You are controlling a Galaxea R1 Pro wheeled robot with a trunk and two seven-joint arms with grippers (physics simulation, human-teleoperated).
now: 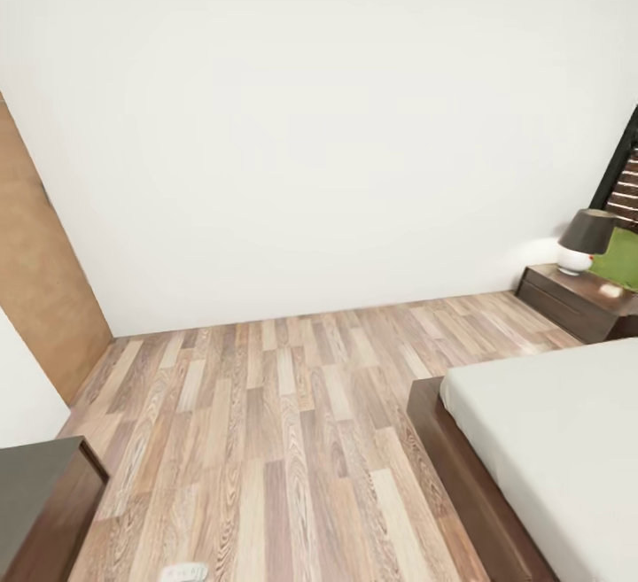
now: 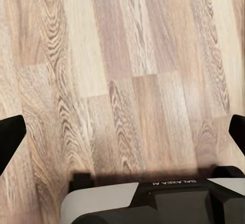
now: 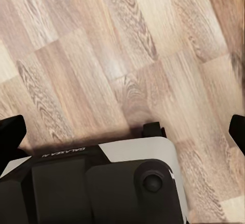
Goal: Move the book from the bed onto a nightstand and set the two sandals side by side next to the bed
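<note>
In the head view you are looking across the plank floor (image 1: pixel 283 440) toward a bare white wall (image 1: pixel 337 139). The bed (image 1: pixel 549 449) is lying at the right, its off-white mattress sitting in a dark frame whose near corner is reaching toward the middle of the floor. Past the bed's far edge, against the wall, a nightstand (image 1: pixel 576 300) is standing, and on its top a lamp (image 1: pixel 585 241) with a dark shade and white base is sitting. Just beside the lamp something green is showing; what it is you cannot tell. A dark window frame is cutting the right edge. At the lower left corner a dark cabinet (image 1: pixel 40 502) is jutting in, with a brown door (image 1: pixel 35 272) above it.

In the left wrist view the left claw (image 2: pixel 122 137) is hanging over bare planks, its two dark fingertips (image 2: pixel 10 137) sitting at opposite edges, spread wide and holding nothing.

In the right wrist view the right claw (image 3: pixel 122 132) is likewise gaping wide over the floor, fingertips (image 3: pixel 10 132) far apart, touching nothing.
</note>
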